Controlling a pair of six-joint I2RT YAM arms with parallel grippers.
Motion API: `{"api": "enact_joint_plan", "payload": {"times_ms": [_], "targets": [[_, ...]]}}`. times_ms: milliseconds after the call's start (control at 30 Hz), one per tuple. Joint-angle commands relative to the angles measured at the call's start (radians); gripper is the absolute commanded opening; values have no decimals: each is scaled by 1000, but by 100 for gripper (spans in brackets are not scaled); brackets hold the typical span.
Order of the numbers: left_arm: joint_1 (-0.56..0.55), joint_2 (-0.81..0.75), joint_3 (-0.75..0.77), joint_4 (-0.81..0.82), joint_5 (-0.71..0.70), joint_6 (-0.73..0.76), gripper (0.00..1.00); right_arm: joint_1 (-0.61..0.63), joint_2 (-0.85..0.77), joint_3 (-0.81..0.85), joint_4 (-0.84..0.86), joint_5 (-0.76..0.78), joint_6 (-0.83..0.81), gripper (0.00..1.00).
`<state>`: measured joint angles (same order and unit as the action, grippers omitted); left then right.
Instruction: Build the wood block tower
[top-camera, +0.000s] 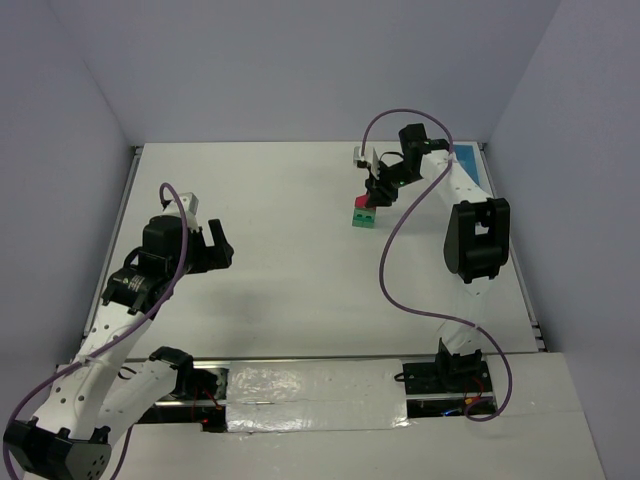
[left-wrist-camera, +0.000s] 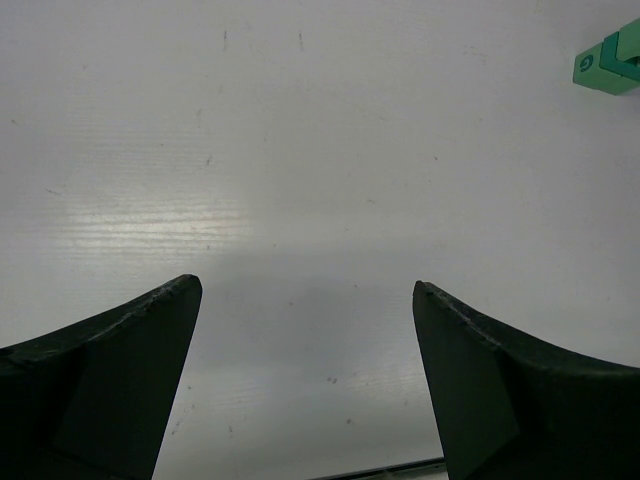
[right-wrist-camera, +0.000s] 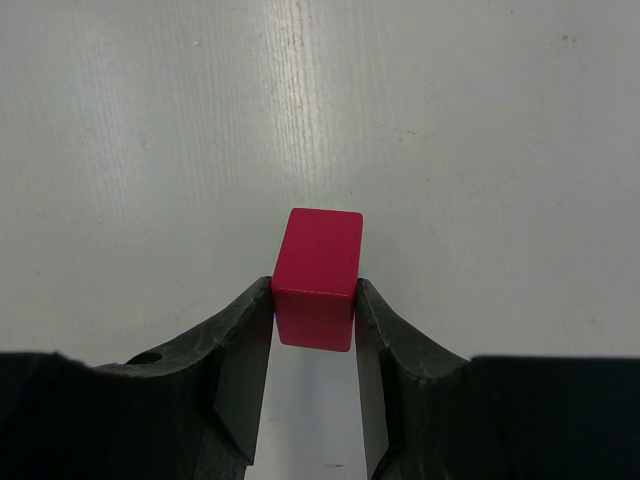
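Right gripper (right-wrist-camera: 314, 300) is pinching the small red wood wedge (right-wrist-camera: 318, 255) between both fingers, right over the 2 green rectangular wood blocks (top-camera: 364, 218) far out on the white table (top-camera: 280, 290). Left gripper (left-wrist-camera: 305, 285) hangs wide open, holding nothing. There's a tiny mark on 1 green end, too small to read.

Bare tabletop (top-camera: 300, 275) lies all around my left arm (top-camera: 160, 245), with nothing between its wide jaws. Right of centre, the green blocks (top-camera: 364, 219), the red block (top-camera: 361, 203) over them and my right arm (top-camera: 475, 240) crowd one spot. Walls (top-camera: 300, 70) close three sides.
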<state>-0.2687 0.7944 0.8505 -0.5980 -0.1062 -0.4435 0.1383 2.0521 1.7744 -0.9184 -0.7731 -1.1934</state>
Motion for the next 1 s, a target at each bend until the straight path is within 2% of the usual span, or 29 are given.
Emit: {"api": "enact_joint_plan", "payload": {"times_ms": [0,967], "targets": [[5,-9,-2,41,10,23,99,-6,5,5,12,-2,3,24],[6,-15,-4,46,22,26,99,-9,10,-13,29,-17,2,33]]}}
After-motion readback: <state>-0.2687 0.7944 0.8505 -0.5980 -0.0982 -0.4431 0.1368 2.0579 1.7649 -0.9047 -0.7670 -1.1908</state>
